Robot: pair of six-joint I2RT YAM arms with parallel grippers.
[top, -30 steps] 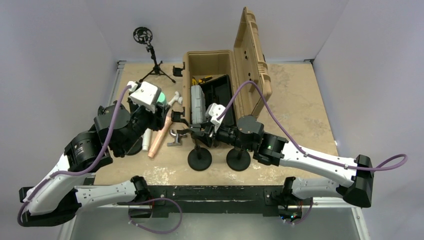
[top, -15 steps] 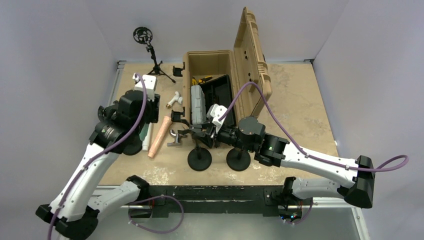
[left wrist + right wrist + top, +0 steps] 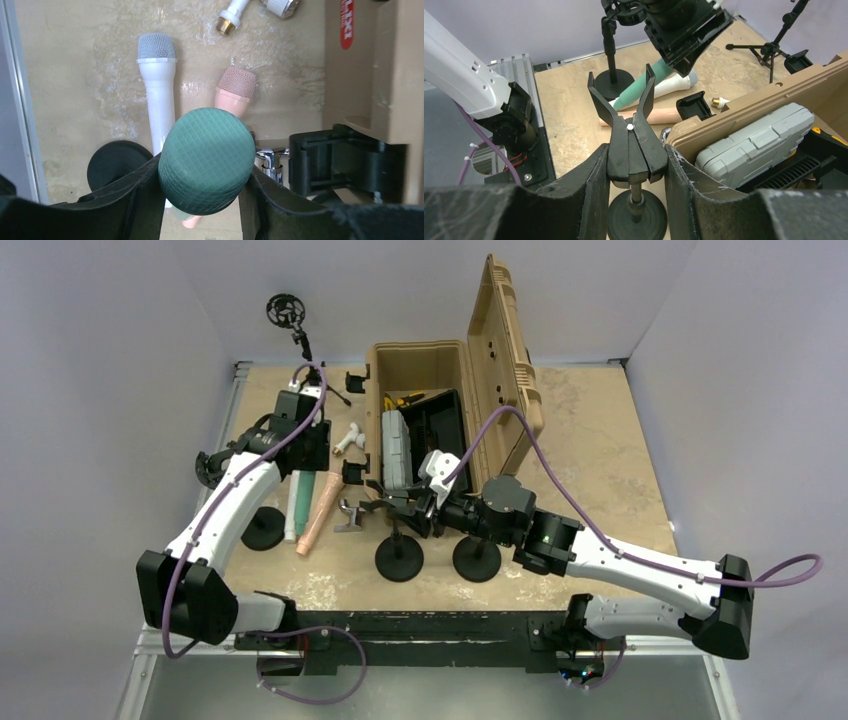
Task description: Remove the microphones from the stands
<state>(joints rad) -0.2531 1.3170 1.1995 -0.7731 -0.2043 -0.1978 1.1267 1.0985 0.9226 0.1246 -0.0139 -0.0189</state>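
Note:
My left gripper (image 3: 200, 176) is shut on the head of a green microphone (image 3: 206, 160). From the right wrist the green microphone (image 3: 644, 87) slants down from that gripper toward the table. From above, the left gripper (image 3: 303, 438) is at the far left and the green microphone (image 3: 298, 498) points toward me. My right gripper (image 3: 631, 170) is shut on the black Y-shaped clip (image 3: 629, 132) of a stand with a round base (image 3: 634, 216). The clip is empty. From above, the right gripper (image 3: 402, 508) is over that base (image 3: 400, 560).
A white microphone (image 3: 159, 90) and a pink microphone (image 3: 234, 90) lie on the table under the green one. Two more round stand bases (image 3: 477, 558) (image 3: 262, 530) stand nearby. An open tan case (image 3: 440, 400) holds a grey box (image 3: 396, 445). A tripod stand (image 3: 300, 340) is at the far left.
My left arm has come down and turned, carrying the green microphone down beside the white and pink ones. My right gripper has stayed on the stand clip.

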